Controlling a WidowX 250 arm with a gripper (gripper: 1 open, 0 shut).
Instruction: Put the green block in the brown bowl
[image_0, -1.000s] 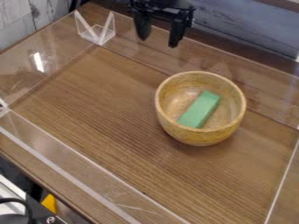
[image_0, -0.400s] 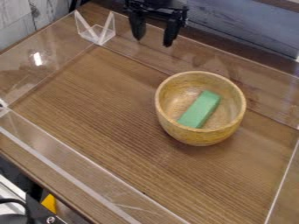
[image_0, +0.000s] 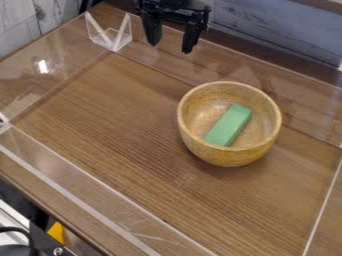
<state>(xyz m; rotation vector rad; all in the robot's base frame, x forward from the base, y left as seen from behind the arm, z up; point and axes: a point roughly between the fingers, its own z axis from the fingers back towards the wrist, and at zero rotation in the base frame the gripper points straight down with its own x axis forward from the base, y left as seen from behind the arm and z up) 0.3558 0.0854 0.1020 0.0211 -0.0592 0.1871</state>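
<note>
The green block (image_0: 229, 124) lies flat inside the brown bowl (image_0: 230, 147), slanted across its bottom. The bowl stands on the wooden table right of centre. My gripper (image_0: 171, 42) hangs at the back of the table, up and to the left of the bowl and well apart from it. Its two black fingers point down with a gap between them and nothing in it, so it is open.
Clear acrylic walls (image_0: 54, 72) fence the wooden table (image_0: 107, 130) on all sides. A small clear triangular stand (image_0: 110, 33) sits at the back left, just beside the gripper. Dark gear and a yellow part (image_0: 54, 235) show below the front left edge.
The gripper has drifted slightly to the left along the back edge, still open. The block and bowl have not moved.
</note>
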